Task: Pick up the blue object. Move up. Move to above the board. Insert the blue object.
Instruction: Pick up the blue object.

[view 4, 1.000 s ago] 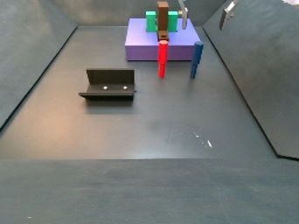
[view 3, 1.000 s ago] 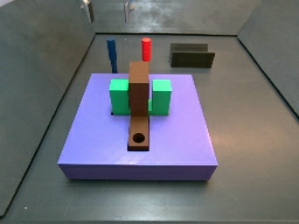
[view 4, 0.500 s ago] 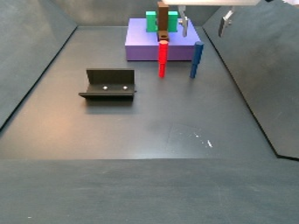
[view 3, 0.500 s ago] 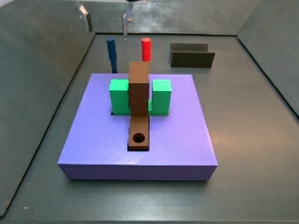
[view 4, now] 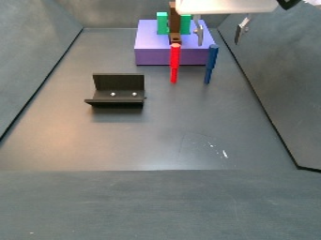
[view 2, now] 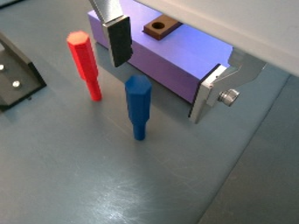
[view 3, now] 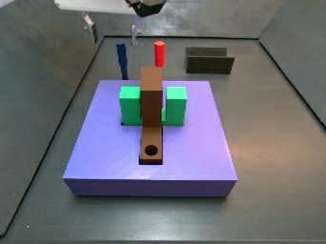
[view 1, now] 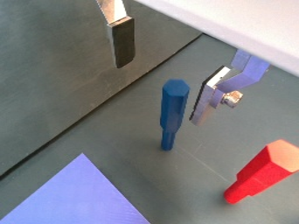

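Note:
The blue object point(view 3: 122, 59) is a slim dark blue peg standing upright on the floor behind the lavender slab, beside the red peg point(view 3: 159, 54). It shows in both wrist views point(view 1: 173, 112) point(view 2: 138, 105) and in a side view point(view 4: 211, 63). My gripper point(view 3: 113, 30) hangs open just above it, one finger on each side and touching nothing; it shows in both wrist views point(view 1: 166, 70) point(view 2: 163, 68) and a side view point(view 4: 220, 28). The board point(view 3: 152, 107) is a brown plank on the slab with a round hole point(view 3: 152, 151) near its front end, flanked by green blocks point(view 3: 130, 105).
The lavender slab point(view 3: 192, 157) fills the middle of the floor. The fixture point(view 3: 209, 62) point(view 4: 115, 90) stands on the floor behind the slab's far right corner, past the red peg point(view 4: 175, 64). Grey walls close in the work area.
My gripper has come down from the top edge of the side views toward the blue peg, still open. The pegs and board have not moved.

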You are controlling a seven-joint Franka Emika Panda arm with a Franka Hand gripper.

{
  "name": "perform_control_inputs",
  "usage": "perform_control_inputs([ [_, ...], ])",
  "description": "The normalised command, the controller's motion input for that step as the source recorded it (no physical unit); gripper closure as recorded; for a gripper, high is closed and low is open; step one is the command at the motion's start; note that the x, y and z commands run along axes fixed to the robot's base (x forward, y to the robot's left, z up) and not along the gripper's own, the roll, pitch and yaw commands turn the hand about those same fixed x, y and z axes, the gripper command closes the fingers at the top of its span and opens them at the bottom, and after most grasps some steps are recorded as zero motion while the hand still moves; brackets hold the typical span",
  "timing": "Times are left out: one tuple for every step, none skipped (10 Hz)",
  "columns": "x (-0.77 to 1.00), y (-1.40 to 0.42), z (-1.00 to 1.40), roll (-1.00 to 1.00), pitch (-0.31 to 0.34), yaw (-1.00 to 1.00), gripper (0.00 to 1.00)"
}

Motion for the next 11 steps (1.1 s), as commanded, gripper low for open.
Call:
perform_control_inputs([
  [0.0,0.0,-0.25,0.13,0.0,0.13,0.0],
  [0.0,0.0,-0.23,0.14,0.0,0.09,0.0],
  [0.0,0.09,-0.21,0.12,0.0,0.05,0.0],
  [0.0,0.14,-0.2,0.09,0.0,0.02,0.0],
  [0.0,0.19,-0.16,0.05,0.0,0.0,0.0],
  [0.0,0.0,-0.07,0.0,0.0,0.0,0.0],
  [0.05,-0.04,-0.13,0.0,0.0,0.0,0.0],
  [0.0,0.0,-0.19,0.0,0.0,0.0,0.0],
  [0.0,0.02,-0.22,0.0,0.0,0.0,0.0],
  [0.01,0.05,-0.24,0.0,0.0,0.0,0.0],
  [0.01,0.03,-0.21,0.0,0.0,0.0,0.0],
])
